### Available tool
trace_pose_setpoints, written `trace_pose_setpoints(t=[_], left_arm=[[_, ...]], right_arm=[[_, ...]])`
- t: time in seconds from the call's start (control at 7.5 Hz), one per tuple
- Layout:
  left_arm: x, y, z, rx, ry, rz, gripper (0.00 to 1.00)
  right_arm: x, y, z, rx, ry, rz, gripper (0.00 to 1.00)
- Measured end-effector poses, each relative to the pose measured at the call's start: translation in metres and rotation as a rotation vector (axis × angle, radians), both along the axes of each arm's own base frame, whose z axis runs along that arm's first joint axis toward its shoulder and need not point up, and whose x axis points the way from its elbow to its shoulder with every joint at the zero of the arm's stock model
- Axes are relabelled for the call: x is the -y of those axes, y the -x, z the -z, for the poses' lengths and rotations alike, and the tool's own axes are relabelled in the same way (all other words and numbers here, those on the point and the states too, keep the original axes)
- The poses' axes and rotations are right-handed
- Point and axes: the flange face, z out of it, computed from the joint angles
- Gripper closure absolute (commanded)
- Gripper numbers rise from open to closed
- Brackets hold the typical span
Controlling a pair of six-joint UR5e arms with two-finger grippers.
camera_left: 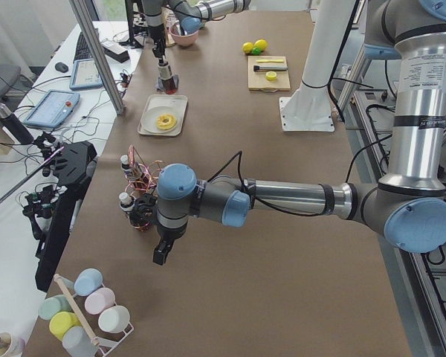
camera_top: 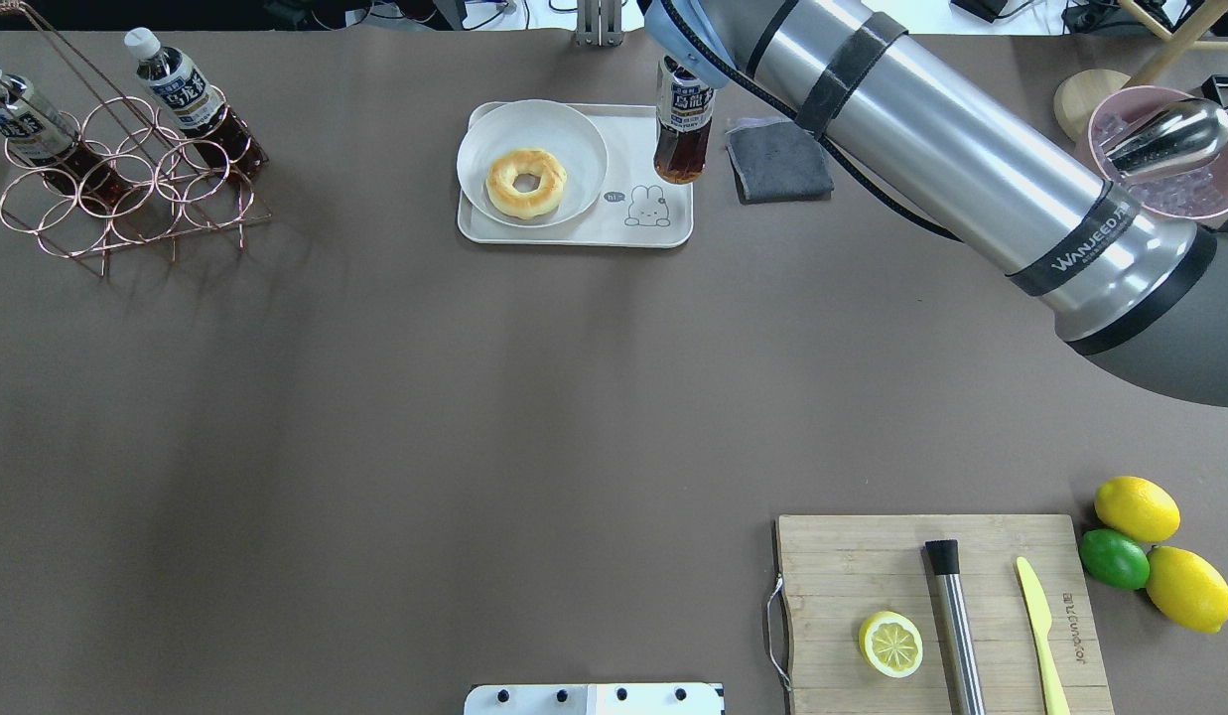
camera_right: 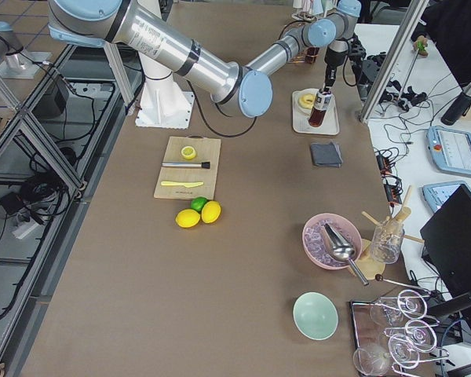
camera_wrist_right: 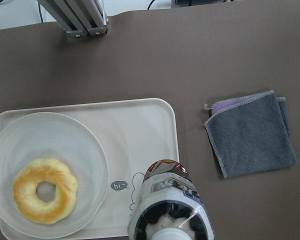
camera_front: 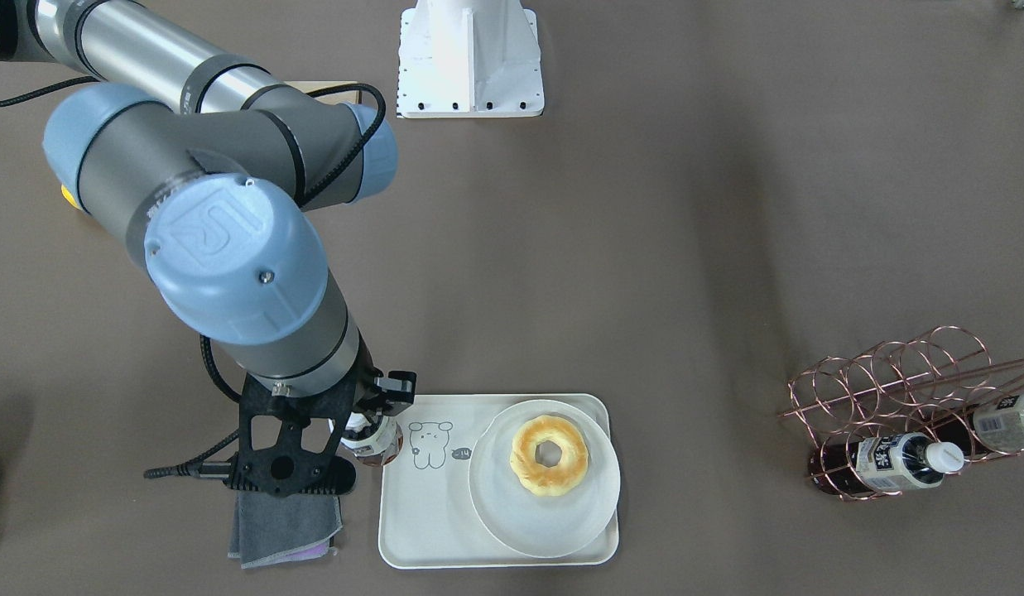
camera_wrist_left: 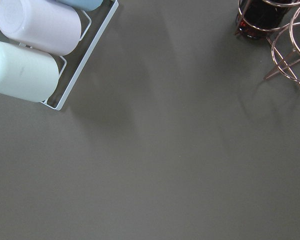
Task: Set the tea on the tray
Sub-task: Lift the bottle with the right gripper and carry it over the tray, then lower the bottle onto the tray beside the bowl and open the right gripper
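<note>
Red-brown tea (camera_top: 682,139), white-and-black label, upright in my right pincer (camera_front: 367,420), which is clamped at the cap. Right wrist view: base over the bear-drawing end of the tray (camera_wrist_right: 140,125). Front view: my wrist hides most of the bottle. Left pincer (camera_left: 161,256): empty.
</note>
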Motion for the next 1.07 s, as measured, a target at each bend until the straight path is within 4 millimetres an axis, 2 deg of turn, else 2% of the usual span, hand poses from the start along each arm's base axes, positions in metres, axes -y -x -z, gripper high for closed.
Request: trace_pose_setpoints(t=[0.13, 0.4, 0.8, 1.07], left_arm=[[0.005, 0.000, 0.001, 0.000, -0.002, 0.000, 0.02], [0.010, 0.000, 0.004, 0.000, -0.006, 0.000, 0.02], [0.011, 0.000, 0.005, 0.000, -0.009, 0.000, 0.02], [0.012, 0.000, 0.005, 0.000, -0.011, 0.000, 0.02]], right_arm=[[0.005, 0.008, 0.004, 0.013, 0.000, -0.013, 1.00], [0.010, 0.026, -0.002, 0.028, -0.012, -0.016, 1.00], [0.001, 0.052, -0.004, 0.018, -0.042, 0.000, 1.00], [-0.005, 0.058, 0.000, 0.013, -0.073, 0.011, 1.00]])
